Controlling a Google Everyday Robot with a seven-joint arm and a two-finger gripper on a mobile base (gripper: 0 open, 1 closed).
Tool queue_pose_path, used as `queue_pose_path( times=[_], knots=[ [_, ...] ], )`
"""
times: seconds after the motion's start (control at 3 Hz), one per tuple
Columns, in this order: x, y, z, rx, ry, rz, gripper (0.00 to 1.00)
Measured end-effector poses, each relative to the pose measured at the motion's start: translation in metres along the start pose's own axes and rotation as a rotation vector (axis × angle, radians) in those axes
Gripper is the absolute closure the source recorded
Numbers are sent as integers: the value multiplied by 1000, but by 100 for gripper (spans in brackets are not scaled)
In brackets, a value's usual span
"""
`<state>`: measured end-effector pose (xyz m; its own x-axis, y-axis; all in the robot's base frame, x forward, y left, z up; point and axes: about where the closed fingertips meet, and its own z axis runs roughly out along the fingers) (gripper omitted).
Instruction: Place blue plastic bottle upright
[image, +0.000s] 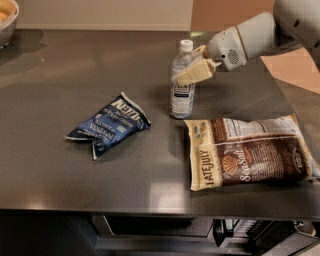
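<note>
The blue plastic bottle (181, 90) stands upright on the dark table (150, 170), just behind the brown chip bag. It is clear, with a white cap and a white-and-dark-blue label. My gripper (189, 67) reaches in from the upper right and sits at the bottle's shoulder, partly covering its upper body. The white arm (250, 37) runs off the right edge of the view.
A dark blue chip bag (107, 125) lies flat to the left of the bottle. A large brown chip bag (247, 152) lies flat at the front right. A bowl (7, 20) sits at the far left corner. The table's front edge runs along the bottom.
</note>
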<state>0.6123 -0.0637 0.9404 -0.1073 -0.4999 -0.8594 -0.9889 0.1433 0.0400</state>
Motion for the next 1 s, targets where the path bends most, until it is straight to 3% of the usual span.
queue_pose_path(
  times=[0.33,0.67,1.0],
  knots=[
    [0,0,3,-4,-1,0,12],
    [-1,0,6,-8,-1,-1,0],
    [-1,0,6,-9,-1,-1,0]
  ],
)
